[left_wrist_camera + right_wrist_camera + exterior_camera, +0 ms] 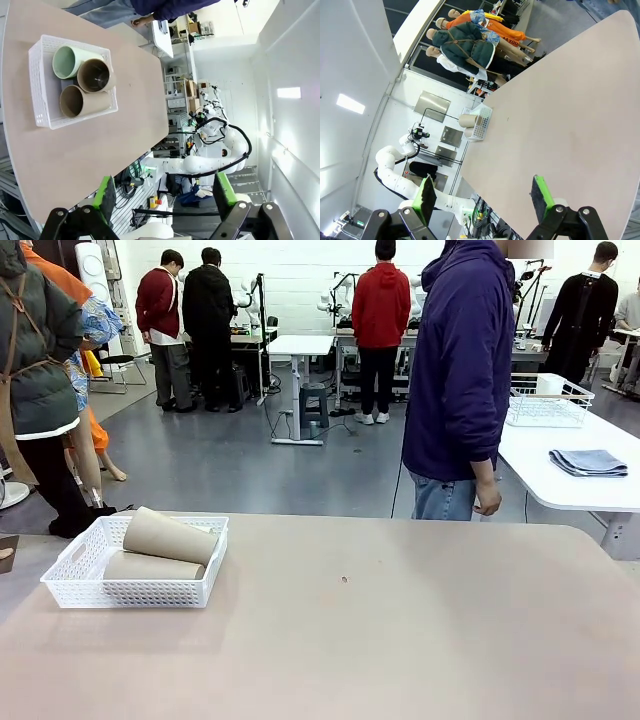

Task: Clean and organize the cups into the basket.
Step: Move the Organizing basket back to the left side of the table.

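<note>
All three cups (82, 82) lie in the basket (44, 117) at the tabletop's (400, 640) far left. Left end effector (165, 197) and right end effector (485, 195) hang wide, holding nothing; best keep both clear.

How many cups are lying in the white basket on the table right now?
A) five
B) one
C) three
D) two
C: looking down from the left wrist, the basket holds three cups on their sides, a mint green cup and two brown cups, the upper one resting on the others.
</note>
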Action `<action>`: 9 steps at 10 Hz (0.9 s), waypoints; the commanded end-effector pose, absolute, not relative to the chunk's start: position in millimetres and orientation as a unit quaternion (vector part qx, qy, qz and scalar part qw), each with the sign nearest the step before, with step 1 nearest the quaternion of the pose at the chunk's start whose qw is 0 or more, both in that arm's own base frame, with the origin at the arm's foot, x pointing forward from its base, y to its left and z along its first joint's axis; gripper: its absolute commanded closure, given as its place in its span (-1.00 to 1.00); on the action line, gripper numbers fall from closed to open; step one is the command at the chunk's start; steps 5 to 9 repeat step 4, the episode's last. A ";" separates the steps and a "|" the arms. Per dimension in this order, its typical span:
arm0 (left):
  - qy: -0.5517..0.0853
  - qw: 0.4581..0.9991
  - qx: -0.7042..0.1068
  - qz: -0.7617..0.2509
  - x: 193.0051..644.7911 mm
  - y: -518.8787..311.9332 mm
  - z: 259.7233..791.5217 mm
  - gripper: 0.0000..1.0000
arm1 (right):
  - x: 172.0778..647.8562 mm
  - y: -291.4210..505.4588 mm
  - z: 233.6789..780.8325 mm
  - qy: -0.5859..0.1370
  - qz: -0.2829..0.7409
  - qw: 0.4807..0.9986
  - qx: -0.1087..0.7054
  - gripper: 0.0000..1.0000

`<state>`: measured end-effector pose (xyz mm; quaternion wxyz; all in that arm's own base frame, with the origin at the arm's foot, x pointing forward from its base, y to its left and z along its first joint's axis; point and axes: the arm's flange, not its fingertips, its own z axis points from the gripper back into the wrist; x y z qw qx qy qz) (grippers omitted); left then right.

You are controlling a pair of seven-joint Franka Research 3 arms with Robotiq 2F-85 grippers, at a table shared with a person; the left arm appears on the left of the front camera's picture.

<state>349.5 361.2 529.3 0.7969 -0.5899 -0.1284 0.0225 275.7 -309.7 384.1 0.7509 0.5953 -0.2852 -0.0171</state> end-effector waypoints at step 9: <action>-0.126 0.799 -0.588 0.027 346.6 360.1 529.0 -1.00 | 273.3 -306.7 385.8 -0.283 -0.023 0.754 0.593 -1.00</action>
